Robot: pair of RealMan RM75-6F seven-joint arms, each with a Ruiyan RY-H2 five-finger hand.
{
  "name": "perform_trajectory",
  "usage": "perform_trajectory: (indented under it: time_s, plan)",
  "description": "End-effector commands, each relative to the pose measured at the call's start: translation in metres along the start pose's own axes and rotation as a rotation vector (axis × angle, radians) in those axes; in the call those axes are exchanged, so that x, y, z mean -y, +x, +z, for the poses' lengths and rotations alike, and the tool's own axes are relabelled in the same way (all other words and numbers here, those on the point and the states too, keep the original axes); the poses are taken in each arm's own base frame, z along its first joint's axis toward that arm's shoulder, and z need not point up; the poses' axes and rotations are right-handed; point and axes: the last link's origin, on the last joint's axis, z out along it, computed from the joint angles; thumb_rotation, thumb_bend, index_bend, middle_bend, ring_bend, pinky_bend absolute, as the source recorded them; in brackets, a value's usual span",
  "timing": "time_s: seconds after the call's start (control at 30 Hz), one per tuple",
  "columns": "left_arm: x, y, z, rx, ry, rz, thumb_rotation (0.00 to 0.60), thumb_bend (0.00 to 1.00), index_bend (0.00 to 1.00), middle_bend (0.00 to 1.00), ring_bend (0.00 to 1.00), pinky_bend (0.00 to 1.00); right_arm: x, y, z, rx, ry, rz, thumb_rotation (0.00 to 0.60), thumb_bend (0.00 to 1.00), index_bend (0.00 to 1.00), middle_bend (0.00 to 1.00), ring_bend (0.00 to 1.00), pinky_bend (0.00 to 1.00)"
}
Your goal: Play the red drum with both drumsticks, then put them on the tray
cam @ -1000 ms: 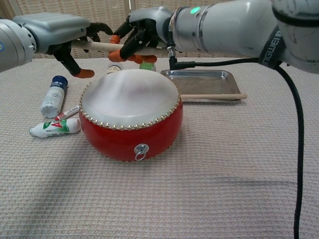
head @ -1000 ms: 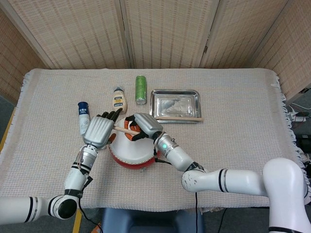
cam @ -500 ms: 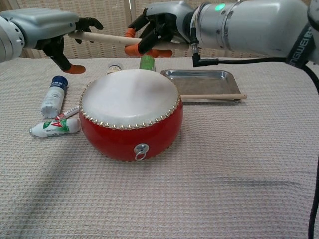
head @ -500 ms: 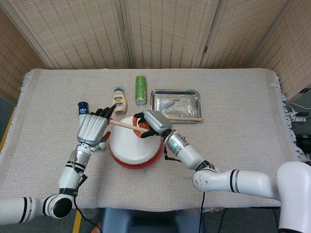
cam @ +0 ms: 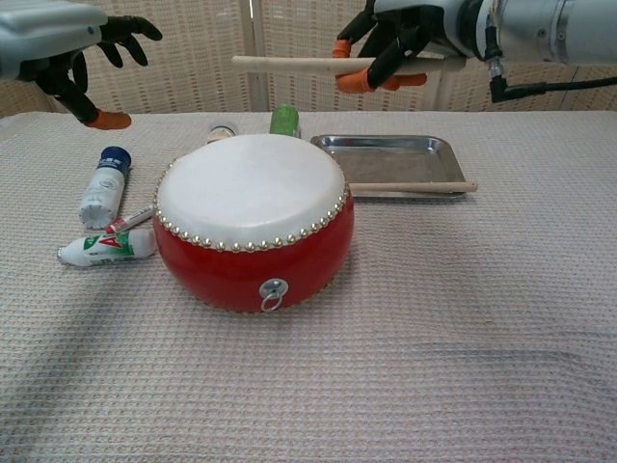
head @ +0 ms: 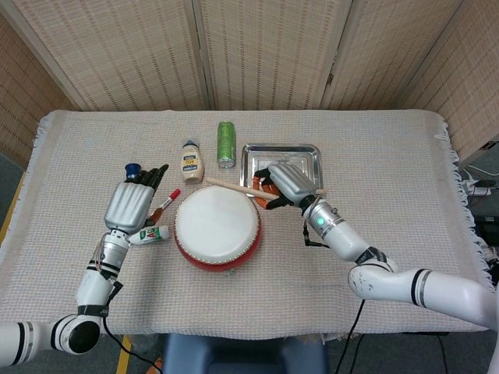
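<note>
While the right hand (head: 287,182) holds one drumstick (head: 234,186) level above the near left corner of the tray (head: 310,152), its fingers (cam: 386,60) are clamped around the stick's right end, and the free end reaches left toward the far rim of the red drum (head: 217,227). The drum stands upright on the cloth-covered counter (head: 390,156), left of centre and toward the near edge, its white skin facing up. A second drumstick (cam: 413,186) lies across the near rim of the tray, with its right tip overhanging the tray's right edge. The left hand (head: 131,202) hovers to the left of the drum, holding nothing, with its fingers (cam: 123,32) apart and loosely curved. Below that hand, beside the drum's left side, lie a green-and-white tube (cam: 106,247) and a red-capped marker (head: 165,202), with a blue-capped white bottle (cam: 104,186) just beyond them. Toward the far edge lie a small cream bottle (head: 191,160) and a green can (head: 226,144), the can just left of the tray.
</note>
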Motion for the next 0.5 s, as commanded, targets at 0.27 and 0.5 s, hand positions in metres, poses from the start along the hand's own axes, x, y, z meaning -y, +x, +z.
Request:
perform_trajectory:
  time_s: [0.27, 0.5]
  plan:
    - [0.017, -0.001, -0.008, -0.020, 0.017, -0.009, 0.600, 0.34, 0.02, 0.15, 0.18, 0.40, -0.062, 0.009, 0.006, 0.026, -0.089, -0.080, 0.600, 1.00, 0.99, 0.83, 0.76, 0.89]
    - [0.026, -0.006, -0.010, -0.012, 0.028, -0.011, 0.600, 0.34, 0.02, 0.15, 0.18, 0.39, -0.097, 0.001, 0.025, 0.038, -0.140, -0.118, 0.600, 1.00, 0.98, 0.83, 0.75, 0.89]
